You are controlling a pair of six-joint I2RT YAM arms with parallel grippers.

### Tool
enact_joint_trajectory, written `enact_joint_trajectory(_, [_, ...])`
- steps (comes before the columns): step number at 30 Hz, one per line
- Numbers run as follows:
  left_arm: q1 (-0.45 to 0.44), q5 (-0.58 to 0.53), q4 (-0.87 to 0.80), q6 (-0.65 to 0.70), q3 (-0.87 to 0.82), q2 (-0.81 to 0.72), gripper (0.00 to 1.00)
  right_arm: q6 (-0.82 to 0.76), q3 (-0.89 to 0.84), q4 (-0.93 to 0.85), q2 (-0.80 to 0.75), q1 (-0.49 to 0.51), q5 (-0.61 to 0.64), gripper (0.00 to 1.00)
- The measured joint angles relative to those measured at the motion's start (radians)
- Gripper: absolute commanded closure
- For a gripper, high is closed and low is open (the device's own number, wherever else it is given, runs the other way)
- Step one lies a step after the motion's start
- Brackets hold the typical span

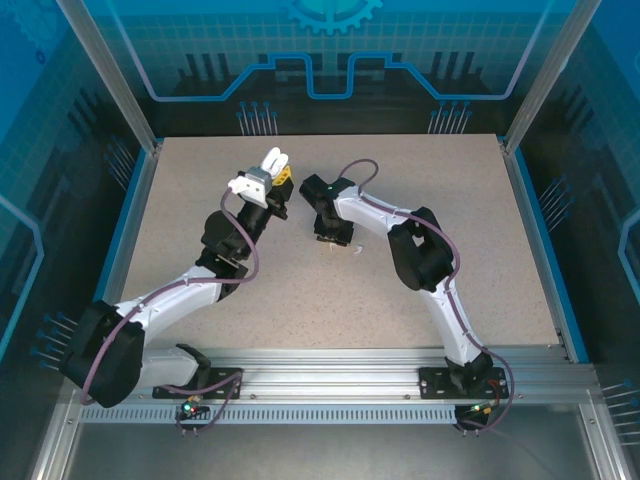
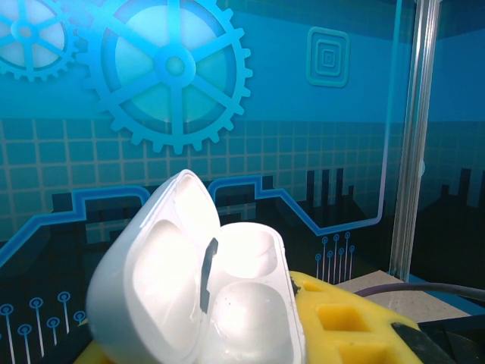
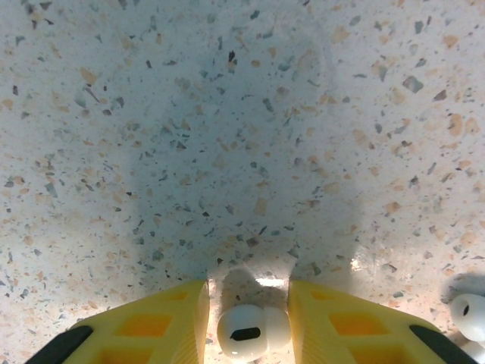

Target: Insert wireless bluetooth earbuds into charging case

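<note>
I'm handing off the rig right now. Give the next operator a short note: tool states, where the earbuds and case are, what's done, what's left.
Left tool: shut on the glossy white charging case, held up above the table with the lid open; both wells look empty.
Right tool: down at the speckled tabletop, yellow fingers either side of a glossy white earbud; grip not confirmed.
A second white earbud lies on the table to its right.
Done: case opened.
Left: seat both earbuds.

Glossy white plastic earbud point(image 3: 253, 331) on shiny speckled table point(image 3: 227, 136).

walls: blue panels with gear print point(image 2: 174, 68) | table: speckled beige top point(image 1: 200, 200) | frame: aluminium posts point(image 1: 105, 70)
</note>
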Motion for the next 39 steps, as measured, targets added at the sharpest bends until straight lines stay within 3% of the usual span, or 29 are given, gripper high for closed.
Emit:
enact_joint_trajectory(3, [0.0,0.0,0.0,0.0,0.0,0.0,1.0,0.009,-0.005,0.005,-0.003,0.001,0.0,0.77])
enact_joint_trajectory(11, [0.0,0.0,0.0,-0.002,0.0,0.0,1.0,0.014,-0.071,0.065,-0.042,0.001,0.001,0.8])
enact_joint_trajectory(20, [0.0,0.0,0.0,-0.026,-0.001,0.0,1.0,0.02,-0.118,0.117,-0.069,0.002,-0.008,0.6])
enact_joint_trajectory(39, [0.0,0.0,0.0,-0.028,-0.002,0.0,1.0,0.036,-0.106,0.071,-0.064,0.033,-0.006,0.59])
